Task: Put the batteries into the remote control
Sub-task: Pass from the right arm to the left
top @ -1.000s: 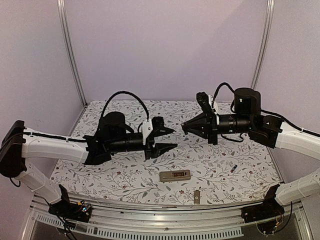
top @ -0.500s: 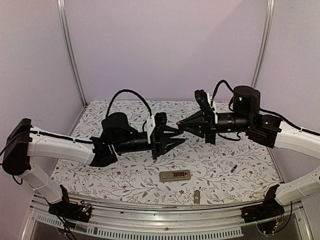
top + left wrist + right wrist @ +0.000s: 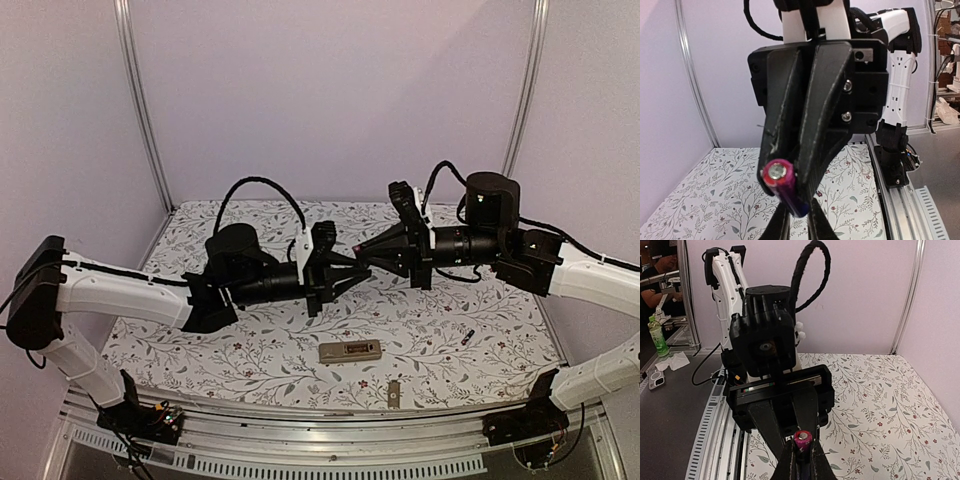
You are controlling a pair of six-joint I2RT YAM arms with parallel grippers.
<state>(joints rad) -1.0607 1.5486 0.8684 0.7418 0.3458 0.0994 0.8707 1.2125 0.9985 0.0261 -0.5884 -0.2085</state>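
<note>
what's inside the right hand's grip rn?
One battery, pinched at the right hand fingertips, reddish end up and exposed. Its dark lower end dips between the left hand fingers; contact there is hidden.

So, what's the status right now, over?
Right gripper shut on a battery, mid-air. Left gripper tips at the same battery, grip unclear. Remote lies below, nothing in the way.

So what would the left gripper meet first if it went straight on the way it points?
The battery held by the right gripper, directly ahead of the left gripper; whether they touch is unclear.
</note>
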